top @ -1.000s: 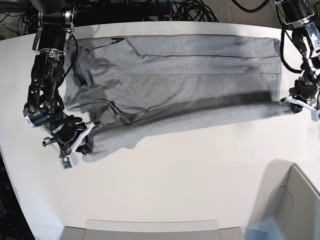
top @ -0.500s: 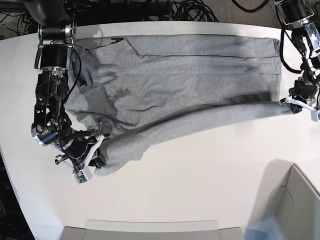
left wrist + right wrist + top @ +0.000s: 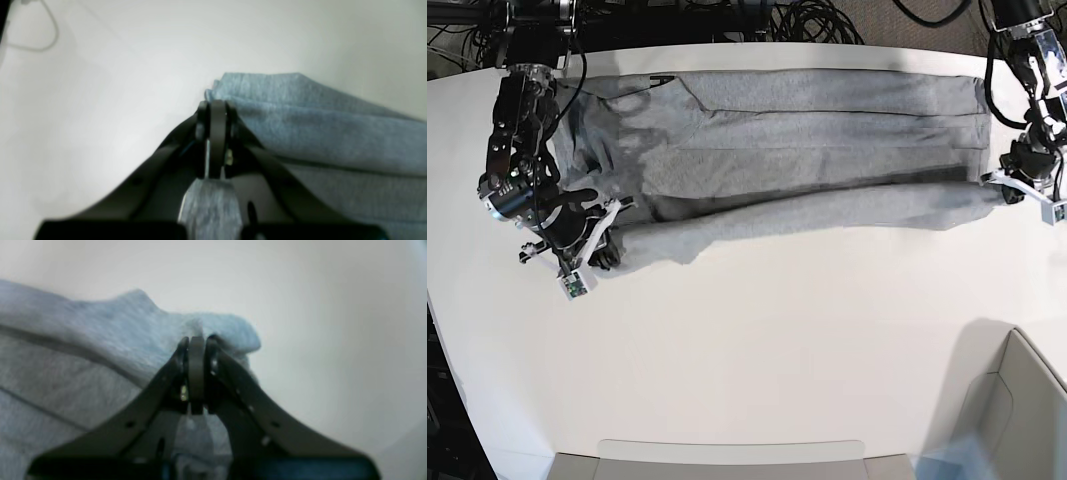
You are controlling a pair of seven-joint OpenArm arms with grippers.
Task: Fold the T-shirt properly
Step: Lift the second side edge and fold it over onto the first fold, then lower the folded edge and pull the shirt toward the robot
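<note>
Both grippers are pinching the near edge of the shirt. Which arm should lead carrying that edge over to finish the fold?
Neither alone, probably. The left gripper and right gripper are each shut on an end of the T-shirt. The right end sags nearer, so the right arm likely has more catching up to do.

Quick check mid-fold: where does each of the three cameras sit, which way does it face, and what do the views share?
Base: overhead, looking down on the white table; both arms show, left gripper on the view's right, right gripper on its left.
Left wrist: behind the left gripper, looking along shut jaws pinching the T-shirt.
Right wrist: behind the right gripper, likewise clamped on fabric.
Shared: all show the grey T-shirt on the table.
</note>
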